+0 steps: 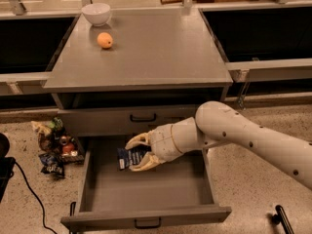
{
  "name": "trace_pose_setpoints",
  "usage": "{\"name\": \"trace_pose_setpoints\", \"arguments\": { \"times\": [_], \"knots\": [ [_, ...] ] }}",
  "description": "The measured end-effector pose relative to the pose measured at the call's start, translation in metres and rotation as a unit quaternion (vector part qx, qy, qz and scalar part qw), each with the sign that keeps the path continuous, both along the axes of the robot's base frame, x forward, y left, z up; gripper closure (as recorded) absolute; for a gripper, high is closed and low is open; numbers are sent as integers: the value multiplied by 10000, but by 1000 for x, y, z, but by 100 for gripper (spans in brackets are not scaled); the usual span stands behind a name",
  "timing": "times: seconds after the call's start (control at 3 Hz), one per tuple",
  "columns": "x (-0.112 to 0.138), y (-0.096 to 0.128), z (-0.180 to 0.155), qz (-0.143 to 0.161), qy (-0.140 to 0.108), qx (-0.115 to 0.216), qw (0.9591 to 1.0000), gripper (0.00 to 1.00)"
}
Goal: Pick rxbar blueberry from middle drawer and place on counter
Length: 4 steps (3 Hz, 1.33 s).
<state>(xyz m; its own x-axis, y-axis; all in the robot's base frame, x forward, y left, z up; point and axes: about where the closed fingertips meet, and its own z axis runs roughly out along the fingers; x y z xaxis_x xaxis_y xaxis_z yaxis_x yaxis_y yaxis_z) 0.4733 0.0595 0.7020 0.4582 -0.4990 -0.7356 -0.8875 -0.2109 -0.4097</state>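
Note:
The middle drawer (146, 217) is pulled open below the cabinet, its grey floor showing. My gripper (137, 153) reaches into it from the right on a white arm. Its cream fingers (139, 141) are shut on the rxbar blueberry (129, 157), a dark navy wrapper with white lettering, held well above the drawer floor at the back left. The counter (161, 48) is the flat grey cabinet top above.
A white bowl (96, 13) and an orange fruit (105, 40) sit at the counter's back left. A pile of snack packets (53, 145) lies on the floor left of the drawer. A closed drawer front (142, 117) is above the open one.

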Motion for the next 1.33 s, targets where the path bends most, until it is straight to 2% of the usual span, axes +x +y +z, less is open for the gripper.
{"name": "trace_pose_setpoints", "arguments": {
  "times": [0.33, 0.67, 1.0, 1.33],
  "knots": [
    [0, 0, 0, 1, 0, 0, 10000, 100],
    [11, -6, 24, 154, 48, 48, 9999, 100],
    [38, -25, 80, 304, 54, -20, 9995, 100],
    [65, -48, 136, 190, -77, -141, 9997, 100]
  ]
}}
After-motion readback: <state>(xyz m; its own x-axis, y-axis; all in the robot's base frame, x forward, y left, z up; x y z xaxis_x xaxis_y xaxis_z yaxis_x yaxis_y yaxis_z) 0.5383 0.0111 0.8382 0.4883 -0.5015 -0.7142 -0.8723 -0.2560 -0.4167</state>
